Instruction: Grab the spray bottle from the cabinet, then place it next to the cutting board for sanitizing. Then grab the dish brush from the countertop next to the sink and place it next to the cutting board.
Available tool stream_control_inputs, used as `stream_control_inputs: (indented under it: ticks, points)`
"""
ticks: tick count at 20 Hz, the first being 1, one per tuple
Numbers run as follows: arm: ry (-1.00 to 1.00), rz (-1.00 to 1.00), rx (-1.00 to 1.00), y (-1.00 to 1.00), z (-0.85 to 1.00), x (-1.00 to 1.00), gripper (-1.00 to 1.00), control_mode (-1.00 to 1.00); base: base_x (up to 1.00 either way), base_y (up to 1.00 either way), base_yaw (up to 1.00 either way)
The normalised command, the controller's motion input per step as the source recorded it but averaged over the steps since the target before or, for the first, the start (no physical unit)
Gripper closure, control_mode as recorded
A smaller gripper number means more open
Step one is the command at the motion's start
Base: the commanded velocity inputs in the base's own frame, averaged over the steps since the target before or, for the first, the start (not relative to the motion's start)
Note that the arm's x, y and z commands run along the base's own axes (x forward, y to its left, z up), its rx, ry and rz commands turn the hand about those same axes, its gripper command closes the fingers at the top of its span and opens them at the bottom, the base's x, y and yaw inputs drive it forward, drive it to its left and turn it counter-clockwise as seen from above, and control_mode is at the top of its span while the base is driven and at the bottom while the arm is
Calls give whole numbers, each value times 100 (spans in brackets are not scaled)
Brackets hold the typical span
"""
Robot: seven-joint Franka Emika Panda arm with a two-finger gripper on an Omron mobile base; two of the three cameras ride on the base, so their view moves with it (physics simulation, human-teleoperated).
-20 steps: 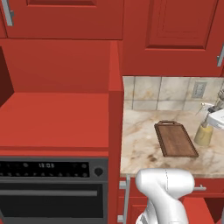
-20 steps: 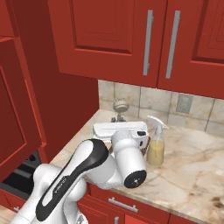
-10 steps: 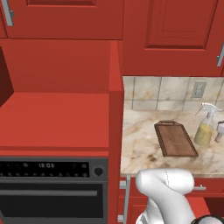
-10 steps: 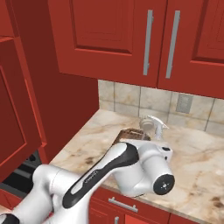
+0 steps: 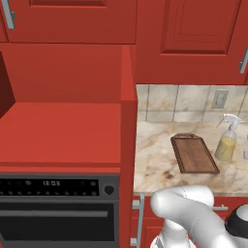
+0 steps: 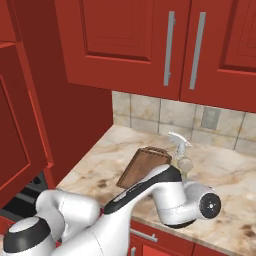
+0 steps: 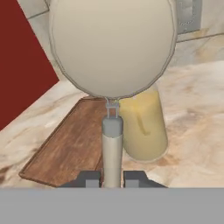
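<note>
Since a second ago my arm has swung down and across the front of the countertop [image 7: 197, 109], uncovering the cutting board [image 6: 142, 165] in the right base view. My gripper [image 7: 112, 178] is clamped on the thin handle of the dish brush [image 7: 112, 146], whose round head looms straight ahead of my fingertips, above the cutting board's far right corner, with the spray bottle [image 7: 144, 127] standing just beyond, right of the handle and close beside the board. The brush looks light and stiff but slim and smooth, likely to twist, so I judge this low, centred hold the right one.
</note>
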Motion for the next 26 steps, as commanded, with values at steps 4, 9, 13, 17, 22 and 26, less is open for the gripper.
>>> stream_control_inputs:
  ticks: [4,9,13,17,22,26]
  points:
    - [-1,2,-8,35,-23,1,100,-100,0,0,0]
    - [-4,16,-17,67,-4,21,100,-100,0,0,0]
    - [7,8,-27,99,-11,31,100,-100,0,0,0]
    - [13,0,-20,100,-6,59,100,-100,0,0,0]
    - [6,0,-3,95,-10,61,100,-100,0,0,0]
    - [5,0,4,100,-19,53,100,-100,0,0,0]
